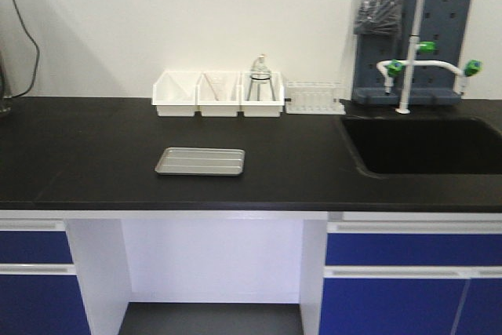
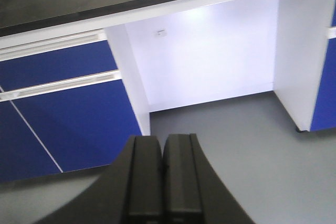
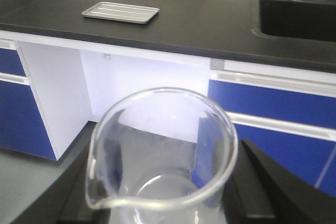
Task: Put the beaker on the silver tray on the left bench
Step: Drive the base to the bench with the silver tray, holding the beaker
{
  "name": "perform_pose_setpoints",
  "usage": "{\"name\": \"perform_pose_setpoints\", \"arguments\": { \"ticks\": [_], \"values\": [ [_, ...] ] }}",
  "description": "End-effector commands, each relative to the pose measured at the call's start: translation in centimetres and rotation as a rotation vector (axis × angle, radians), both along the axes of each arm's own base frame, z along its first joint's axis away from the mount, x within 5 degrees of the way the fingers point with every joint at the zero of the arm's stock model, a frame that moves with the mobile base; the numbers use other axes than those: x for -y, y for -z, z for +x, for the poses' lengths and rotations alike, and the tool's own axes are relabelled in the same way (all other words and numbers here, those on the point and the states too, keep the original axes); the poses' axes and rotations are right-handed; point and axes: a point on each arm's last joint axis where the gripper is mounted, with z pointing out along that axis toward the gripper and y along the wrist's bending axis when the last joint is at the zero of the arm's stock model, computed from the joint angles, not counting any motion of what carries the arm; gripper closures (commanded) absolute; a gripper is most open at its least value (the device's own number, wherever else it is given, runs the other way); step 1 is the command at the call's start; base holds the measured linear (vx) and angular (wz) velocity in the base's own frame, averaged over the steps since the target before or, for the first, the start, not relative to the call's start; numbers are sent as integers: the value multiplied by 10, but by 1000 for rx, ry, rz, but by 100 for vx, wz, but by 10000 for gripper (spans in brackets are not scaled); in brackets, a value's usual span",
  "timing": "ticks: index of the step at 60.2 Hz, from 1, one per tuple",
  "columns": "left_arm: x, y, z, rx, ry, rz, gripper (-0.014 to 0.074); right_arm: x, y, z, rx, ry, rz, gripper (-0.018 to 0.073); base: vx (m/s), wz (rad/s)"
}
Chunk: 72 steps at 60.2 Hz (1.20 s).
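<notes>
A clear glass beaker [image 3: 163, 150] with a pour spout fills the bottom of the right wrist view, held between the black fingers [image 3: 262, 187] of my right gripper [image 3: 163, 192], which is shut on it. It hangs in front of the bench, above counter height. The silver tray [image 1: 200, 161] lies flat and empty on the black bench top [image 1: 94, 147], left of centre, and appears as the silver tray [image 3: 121, 12] up and to the left of the beaker. My left gripper [image 2: 163, 169] is shut with nothing in it, a little above counter height. Neither arm shows in the front view.
Three white bins [image 1: 218, 93] stand at the back of the bench, one holding a flask on a black stand [image 1: 260, 84], beside a test-tube rack [image 1: 314, 98]. A sink [image 1: 423, 145] with a faucet [image 1: 416, 45] is on the right. Blue cabinets [image 1: 408, 280] flank an open knee space [image 1: 212, 260].
</notes>
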Motion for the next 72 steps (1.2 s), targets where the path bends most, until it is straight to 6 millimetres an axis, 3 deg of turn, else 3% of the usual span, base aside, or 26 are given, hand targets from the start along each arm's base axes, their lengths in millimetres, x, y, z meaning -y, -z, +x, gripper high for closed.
{"name": "perform_pose_setpoints", "arguments": {
  "ticks": [1, 72],
  "values": [
    [1, -1, 2, 69, 12, -7, 595, -4, -13, 1, 64, -38, 3, 571, 27, 28],
    [1, -1, 2, 69, 12, -7, 595, -3, -13, 1, 62, -36, 1, 571, 38, 2]
  ]
}}
